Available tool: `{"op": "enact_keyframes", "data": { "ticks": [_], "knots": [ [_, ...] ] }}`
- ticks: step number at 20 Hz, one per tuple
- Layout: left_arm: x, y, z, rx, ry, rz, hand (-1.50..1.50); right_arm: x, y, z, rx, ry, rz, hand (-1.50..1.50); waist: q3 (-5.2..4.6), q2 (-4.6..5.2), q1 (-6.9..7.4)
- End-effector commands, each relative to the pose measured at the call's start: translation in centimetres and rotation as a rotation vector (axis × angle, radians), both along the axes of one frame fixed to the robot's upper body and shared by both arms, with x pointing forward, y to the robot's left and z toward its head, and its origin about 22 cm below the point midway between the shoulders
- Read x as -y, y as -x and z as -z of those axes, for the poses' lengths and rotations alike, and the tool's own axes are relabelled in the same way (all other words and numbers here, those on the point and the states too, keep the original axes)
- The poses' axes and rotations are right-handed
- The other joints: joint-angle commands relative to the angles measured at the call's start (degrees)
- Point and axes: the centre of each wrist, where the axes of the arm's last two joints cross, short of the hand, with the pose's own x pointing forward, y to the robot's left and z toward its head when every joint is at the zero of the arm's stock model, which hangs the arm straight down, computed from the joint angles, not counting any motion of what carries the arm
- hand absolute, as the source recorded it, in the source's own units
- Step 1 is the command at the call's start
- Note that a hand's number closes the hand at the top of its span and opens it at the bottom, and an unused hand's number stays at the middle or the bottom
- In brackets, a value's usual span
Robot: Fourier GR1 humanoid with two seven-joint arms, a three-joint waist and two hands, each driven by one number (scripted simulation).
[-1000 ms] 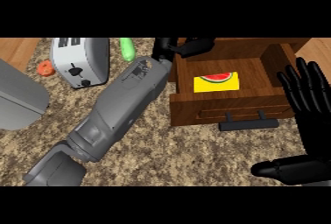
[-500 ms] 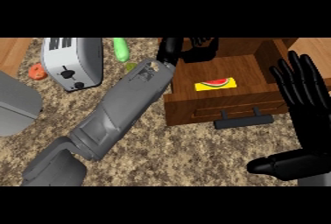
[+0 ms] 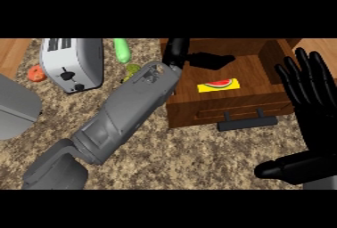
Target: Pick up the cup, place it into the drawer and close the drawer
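Note:
The wooden drawer (image 3: 197, 109) stands pulled out at the upper right, with a dark handle (image 3: 247, 123) on its front. A yellow cup with a watermelon picture (image 3: 218, 85) lies inside it. My left forearm crosses the counter diagonally, and my left hand (image 3: 176, 50) hangs over the drawer's back left corner, with its black tip pointing right above the drawer floor. The cup shows; whatever is under that hand is hidden. My right hand (image 3: 313, 100) rests open at the right edge, fingers up, beside the drawer's front.
A silver toaster (image 3: 72, 62) stands at the upper left, with a small orange item (image 3: 36, 75) beside it. A long green vegetable (image 3: 121, 50) and a yellow-green item (image 3: 132, 71) lie by my left forearm. A grey appliance (image 3: 16, 109) sits at the left edge.
My left hand has shifted slightly right and lower over the drawer's back corner. The right hand has barely moved.

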Motion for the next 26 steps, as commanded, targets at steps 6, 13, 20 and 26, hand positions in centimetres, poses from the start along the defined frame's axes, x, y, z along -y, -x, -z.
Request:
{"op": "enact_keyframes", "data": {
  "ticks": [6,13,20,26],
  "knots": [
    [0.0,0.4,-0.6,0.053,0.243,0.110,-1.50,2.2,0.5,-0.3,-0.025,-0.028,-0.019,-1.50,-0.06,-0.98,3.98],
    [-1.4,0.9,-1.4,0.023,0.314,0.058,-1.50,1.4,3.1,0.5,-0.027,0.080,-0.069,1.50,-0.10,-1.99,6.89],
    [-8.5,1.2,-1.8,-0.006,0.375,-0.027,-1.50,3.8,3.4,-1.0,-0.026,0.323,-0.050,1.50,-0.12,-2.55,8.71],
    [-14.9,4.1,0.0,-0.040,0.395,-0.073,-1.50,3.2,4.2,0.3,-0.058,0.452,-0.029,1.50,-0.07,-2.11,8.04]
  ]
}}
